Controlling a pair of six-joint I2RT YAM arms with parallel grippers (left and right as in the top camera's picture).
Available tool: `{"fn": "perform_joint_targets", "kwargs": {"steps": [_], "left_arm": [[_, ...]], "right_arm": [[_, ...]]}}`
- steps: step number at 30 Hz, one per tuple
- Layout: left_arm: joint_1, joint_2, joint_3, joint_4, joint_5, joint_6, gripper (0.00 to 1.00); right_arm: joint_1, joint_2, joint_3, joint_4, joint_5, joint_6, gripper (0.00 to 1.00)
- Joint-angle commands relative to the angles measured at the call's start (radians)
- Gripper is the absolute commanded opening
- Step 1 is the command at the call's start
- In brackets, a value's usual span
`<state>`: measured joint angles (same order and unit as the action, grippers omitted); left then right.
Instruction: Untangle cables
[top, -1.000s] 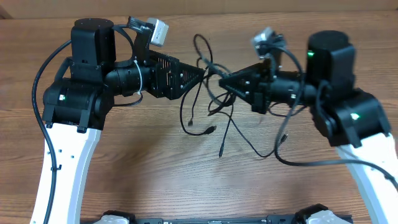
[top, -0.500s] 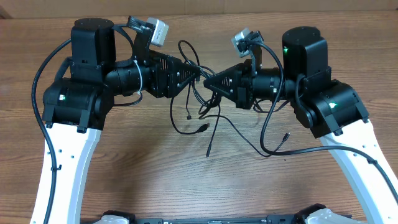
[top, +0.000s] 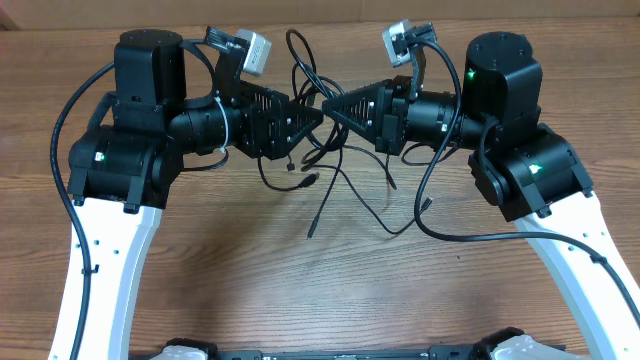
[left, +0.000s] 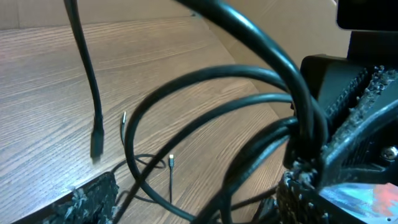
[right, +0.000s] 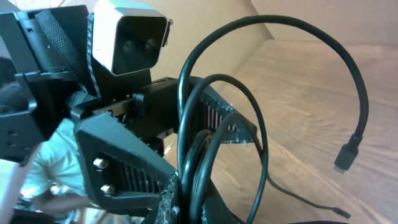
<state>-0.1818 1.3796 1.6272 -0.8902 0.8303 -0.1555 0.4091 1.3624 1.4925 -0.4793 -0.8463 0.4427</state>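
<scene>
A bundle of thin black cables (top: 318, 165) hangs tangled between my two grippers, with loops rising above them and loose plug ends dangling above the wooden table (top: 200, 280). My right gripper (top: 335, 103) is shut on several strands of the cables (right: 214, 137), clamped between its fingers (right: 199, 205). My left gripper (top: 312, 118) faces it, almost tip to tip. In the left wrist view its fingers (left: 193, 199) stand wide apart, and cable loops (left: 205, 106) pass between them without being clamped.
One plug end (top: 310, 232) hangs in the air in front of the grippers, and another (top: 424, 204) hangs to the right. A cable from the right arm loops low over the table (top: 470, 238). The table's back edge (top: 330, 18) is behind the grippers.
My right gripper has moved left and toward the back, carrying the cables close to the left gripper. The loose ends have moved left and back. The left arm has barely moved.
</scene>
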Motion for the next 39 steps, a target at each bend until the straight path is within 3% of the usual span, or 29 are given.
{"fn": "perform_joint_targets", "kwargs": {"steps": [1,10,17,23,28,32,39], "left_arm": [[-0.002,0.006,0.002,0.002,-0.007,0.022,0.81],[-0.002,0.006,0.002,-0.003,-0.056,0.021,0.77],[-0.002,0.008,-0.028,-0.005,-0.063,0.021,0.77],[-0.002,0.008,-0.095,0.001,-0.127,0.021,0.77],[-0.002,0.027,-0.135,0.016,-0.127,0.021,0.76],[-0.002,0.065,-0.134,0.016,-0.127,0.021,0.76],[-0.002,0.133,-0.134,0.016,-0.123,0.020,0.73]], "right_arm": [[0.011,-0.010,0.002,0.012,-0.072,0.071,0.04],[0.011,-0.010,0.002,0.089,-0.288,0.188,0.04],[0.011,-0.016,0.002,0.165,-0.360,0.190,0.04],[0.011,-0.036,0.002,0.381,-0.475,0.269,0.05],[0.011,-0.040,0.002,0.637,-0.525,0.444,0.13],[0.011,-0.040,0.002,0.809,-0.549,0.570,0.27],[0.010,-0.040,0.002,0.868,-0.570,0.617,0.19]]}}
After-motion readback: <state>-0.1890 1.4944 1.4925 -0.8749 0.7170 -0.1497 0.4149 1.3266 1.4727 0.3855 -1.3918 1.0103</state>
